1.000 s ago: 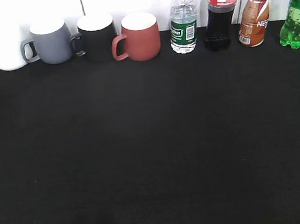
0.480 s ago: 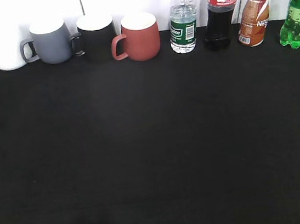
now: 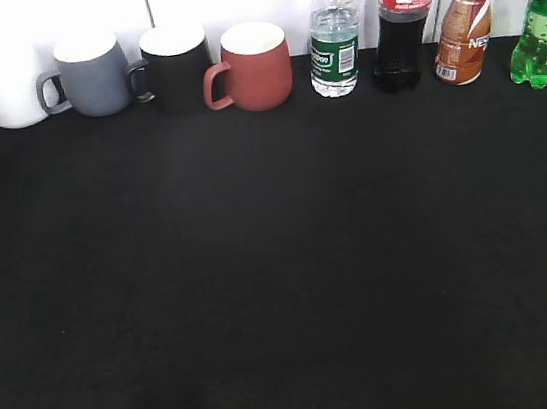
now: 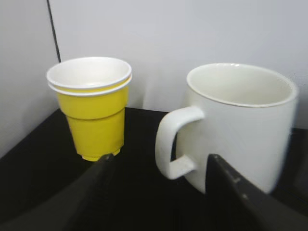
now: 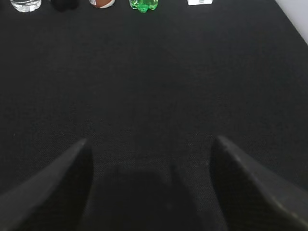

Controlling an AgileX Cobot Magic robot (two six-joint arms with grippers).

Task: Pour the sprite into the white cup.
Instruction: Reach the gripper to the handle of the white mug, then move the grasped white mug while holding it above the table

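Left end effector (image 4: 161, 168) spread before white cup (image 4: 240, 122); sprite (image 3: 540, 28) apart.

Right gripper (image 5: 151, 154) over black tabletop (image 5: 159, 82)
Jaws spread wide apart, holding nothing; the sprite (image 5: 143, 5) stands far off, at the table's far edge.
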